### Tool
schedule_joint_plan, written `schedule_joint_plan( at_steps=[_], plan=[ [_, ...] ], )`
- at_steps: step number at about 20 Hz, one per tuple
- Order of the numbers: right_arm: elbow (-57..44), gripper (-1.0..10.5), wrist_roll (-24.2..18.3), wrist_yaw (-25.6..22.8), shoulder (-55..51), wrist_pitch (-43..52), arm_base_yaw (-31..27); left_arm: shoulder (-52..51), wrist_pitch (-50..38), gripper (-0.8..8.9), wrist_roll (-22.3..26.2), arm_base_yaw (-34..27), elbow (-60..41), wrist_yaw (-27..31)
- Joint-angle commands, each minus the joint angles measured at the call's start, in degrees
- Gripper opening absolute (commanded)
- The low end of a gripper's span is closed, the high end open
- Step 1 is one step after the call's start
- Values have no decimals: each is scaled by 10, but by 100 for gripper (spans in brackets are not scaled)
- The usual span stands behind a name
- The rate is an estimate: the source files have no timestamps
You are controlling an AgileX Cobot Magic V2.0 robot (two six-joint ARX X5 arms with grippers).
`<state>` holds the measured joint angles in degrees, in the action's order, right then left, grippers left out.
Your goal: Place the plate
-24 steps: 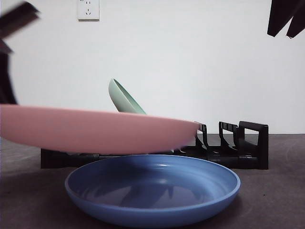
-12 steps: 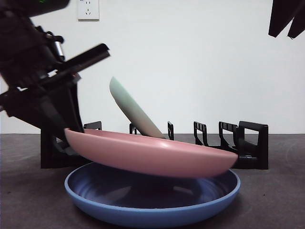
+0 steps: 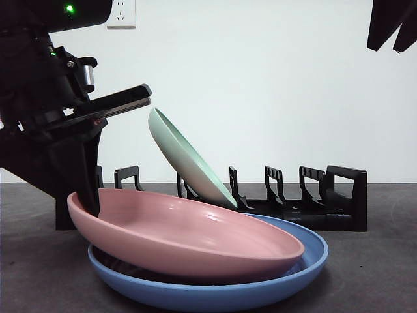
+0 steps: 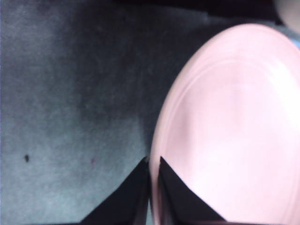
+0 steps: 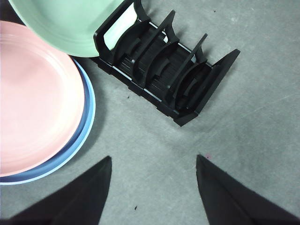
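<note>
The pink plate (image 3: 186, 238) is shallow and round, a matte salmon pink with a raised rim and a faint ring where the rim meets the flat centre. It lies inside the blue plate (image 3: 287, 283), tilted: the side at the gripper is lifted, the far side rests low in the blue plate's bowl. Light gleams softly off its inner surface.

The left gripper (image 4: 153, 165) holds the pink plate by its rim, its two jaws pinched narrowly together with the edge between them. In the front view this arm fills the upper left, big and dark, with a green light at its top, and its lower jaw meets the plate's raised edge.

The blue plate sits flat on the dark grey table (image 3: 371, 261), its rim showing at the front and right under the pink one.

Behind stands a black rack (image 3: 326, 195) with upright dividers. A green plate (image 3: 186, 160) leans in it, tilted toward the left.

The right gripper (image 5: 153, 185) hangs high above the table near the rack's end, its jaws spread wide and holding nothing. In the front view it shows only as a black tip at the top right corner.
</note>
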<state>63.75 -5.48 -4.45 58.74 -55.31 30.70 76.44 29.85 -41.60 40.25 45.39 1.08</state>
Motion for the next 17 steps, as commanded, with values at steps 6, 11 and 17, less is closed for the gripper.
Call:
schedule_joint_plan(
  at_steps=[6,11,17],
  plan=[
    [8,286,10,1,3,2,3,9,18,191,16,7,11,0],
    [8,286,10,4,3,9,3,-20,54,347,66,6,11,0],
    [11,287,55,90,23,72,4,-188,159,346,148,-27,11,0]
  ],
)
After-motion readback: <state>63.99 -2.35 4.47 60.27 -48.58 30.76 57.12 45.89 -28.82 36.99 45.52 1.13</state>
